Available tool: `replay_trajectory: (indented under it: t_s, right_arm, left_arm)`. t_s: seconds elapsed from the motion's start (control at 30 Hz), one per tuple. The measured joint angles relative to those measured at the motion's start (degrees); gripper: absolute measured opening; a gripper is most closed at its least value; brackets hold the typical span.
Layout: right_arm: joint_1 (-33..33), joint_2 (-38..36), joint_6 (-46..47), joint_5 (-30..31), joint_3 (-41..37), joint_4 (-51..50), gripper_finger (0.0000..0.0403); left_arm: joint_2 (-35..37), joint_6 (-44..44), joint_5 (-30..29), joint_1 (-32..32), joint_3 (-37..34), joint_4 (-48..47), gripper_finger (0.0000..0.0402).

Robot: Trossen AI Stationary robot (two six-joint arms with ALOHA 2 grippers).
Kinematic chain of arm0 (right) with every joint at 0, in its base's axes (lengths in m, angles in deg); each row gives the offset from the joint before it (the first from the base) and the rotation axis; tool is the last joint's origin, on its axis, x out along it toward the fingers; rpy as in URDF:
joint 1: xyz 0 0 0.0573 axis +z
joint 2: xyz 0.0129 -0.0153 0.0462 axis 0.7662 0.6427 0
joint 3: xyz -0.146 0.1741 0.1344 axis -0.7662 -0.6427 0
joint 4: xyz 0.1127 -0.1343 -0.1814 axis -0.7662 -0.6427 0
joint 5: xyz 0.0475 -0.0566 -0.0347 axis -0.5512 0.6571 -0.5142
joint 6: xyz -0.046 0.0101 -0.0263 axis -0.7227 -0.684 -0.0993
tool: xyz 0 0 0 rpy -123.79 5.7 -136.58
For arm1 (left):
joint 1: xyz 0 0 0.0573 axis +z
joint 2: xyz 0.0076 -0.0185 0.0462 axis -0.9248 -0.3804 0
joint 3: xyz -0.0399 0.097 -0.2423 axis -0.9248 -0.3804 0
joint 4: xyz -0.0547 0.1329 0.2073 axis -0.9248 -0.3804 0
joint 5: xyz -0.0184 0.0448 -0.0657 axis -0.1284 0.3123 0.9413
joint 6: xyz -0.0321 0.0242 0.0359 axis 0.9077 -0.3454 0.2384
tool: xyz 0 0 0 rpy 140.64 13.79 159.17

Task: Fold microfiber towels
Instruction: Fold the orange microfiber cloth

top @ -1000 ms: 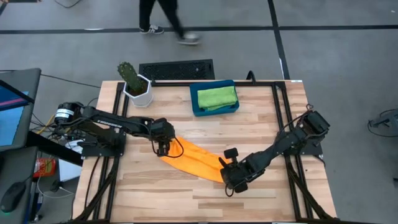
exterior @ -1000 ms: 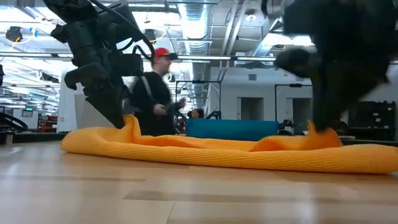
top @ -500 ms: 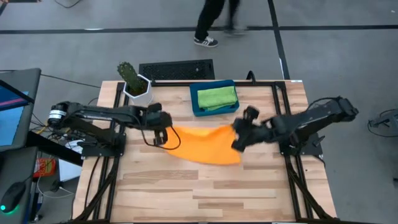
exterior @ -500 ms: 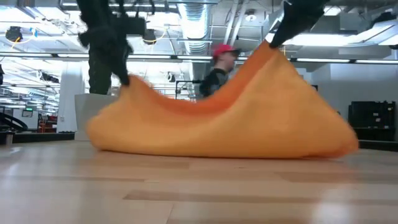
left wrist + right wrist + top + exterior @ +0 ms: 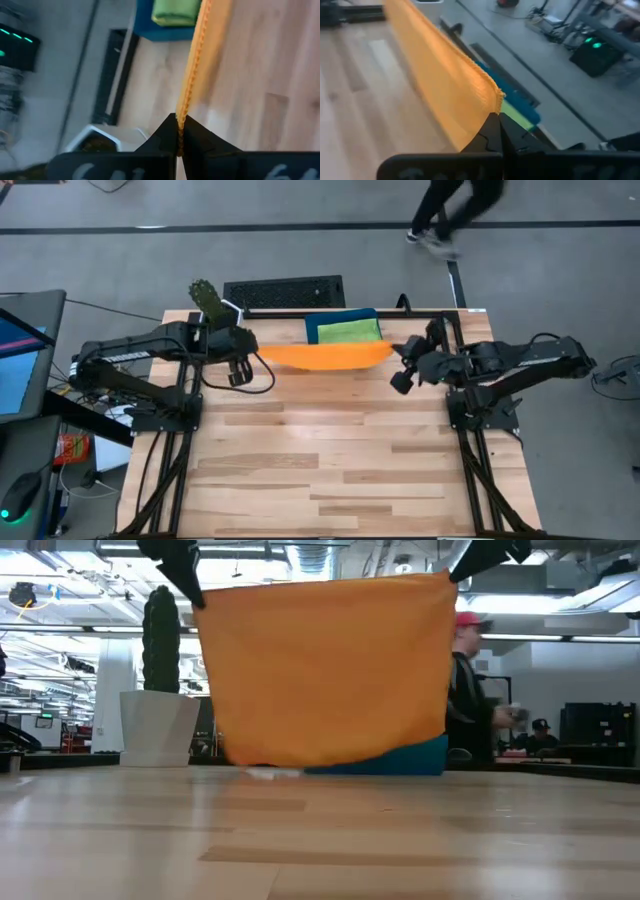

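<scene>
An orange microfiber towel [image 5: 325, 670] hangs as a flat sheet between my two raised grippers, in front of the dark-blue tray [image 5: 315, 328] at the table's far edge. A green towel [image 5: 352, 332] lies in that tray. From above the orange towel [image 5: 325, 355] shows as a narrow band. My left gripper [image 5: 250, 362] is shut on its left top corner and my right gripper [image 5: 395, 358] on its right top corner. The towel's lower edge [image 5: 330, 762] appears to hang just clear of the table. My left gripper pinches the towel's top left corner [image 5: 181, 124] between its two shut fingers, slanting down from the table's left side. The hemmed top edge runs straight away from the fingertips, drawn taut. The cloth hangs below the hold. My right gripper pinches the towel's top right corner [image 5: 495, 102] between its two shut fingers, coming from the table's right side and slanting slightly down. Only the corner's tip is between the fingers. The top edge runs taut toward the other gripper, and the sheet hangs below.
A cactus in a white pot [image 5: 212, 308] stands at the far left corner, close behind my left gripper. A black grille [image 5: 283, 290] lies beyond the far edge. A person [image 5: 450, 215] walks past behind the table. Bare wood [image 5: 320, 460] fills the near half.
Both grippers have risen and gone toward the table's far edge; my right one swung from the near middle out to the right. The orange towel, which lay crumpled on the table, has been lifted and spread into a flat hanging sheet with a taut top edge.
</scene>
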Motion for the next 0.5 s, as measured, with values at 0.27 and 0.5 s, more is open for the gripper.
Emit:
replay_trajectory:
  t_s: [0.27, 0.5]
  right_arm:
    - [12.1, 7.8, 14.3, -1.1, -6.1, 1.9, 0.0004]
    - [26.3, 17.7, 34.4, -1.4, -9.2, 4.6, 0.0004]
  left_arm:
    - [-0.1, 8.2, 11.8, -6.6, -5.1, -2.7, 0.0]
    - [-0.1, 21.7, 19.8, -18.0, -12.0, -1.6, 0.0]
